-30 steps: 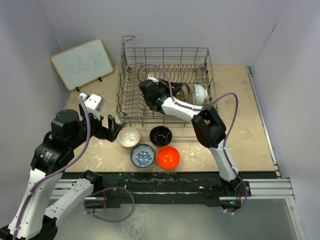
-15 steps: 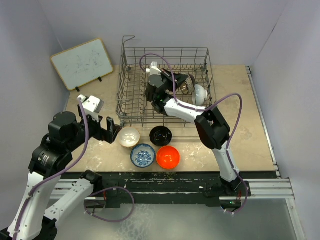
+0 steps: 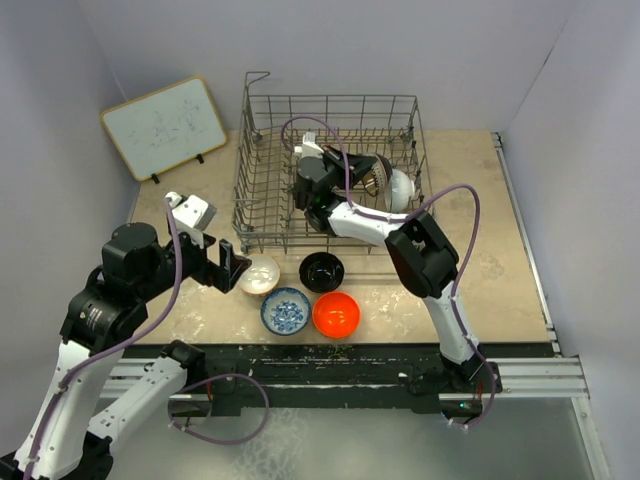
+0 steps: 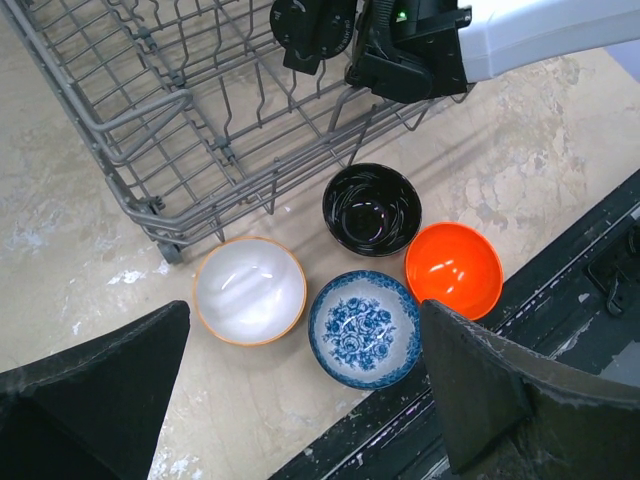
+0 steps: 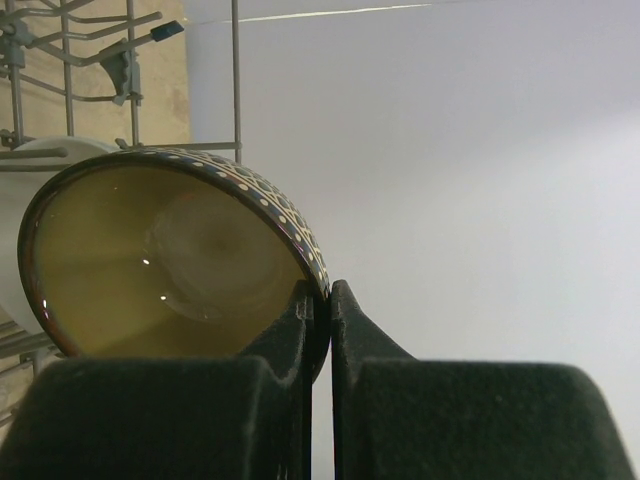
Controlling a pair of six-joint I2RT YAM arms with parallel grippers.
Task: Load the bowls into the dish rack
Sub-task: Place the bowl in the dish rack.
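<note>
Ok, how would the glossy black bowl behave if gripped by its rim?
The black bowl shows sharp reflections, so probably slick in a pinch. It sits upright, mouth up, so unlikely to roll if nudged.

Pale lavender walls (image 3: 450,50) on three sides; beige mottled tabletop (image 3: 500,260); whiteboard (image 3: 165,125) propped back left.

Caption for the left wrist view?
Open left gripper above cream bowl, black bowl, blue-patterned bowl and orange bowl beside dish rack.

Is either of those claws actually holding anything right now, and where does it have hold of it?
The right gripper pinches the brown-rimmed bowl by its rim. The left gripper is open and holds nothing.
</note>
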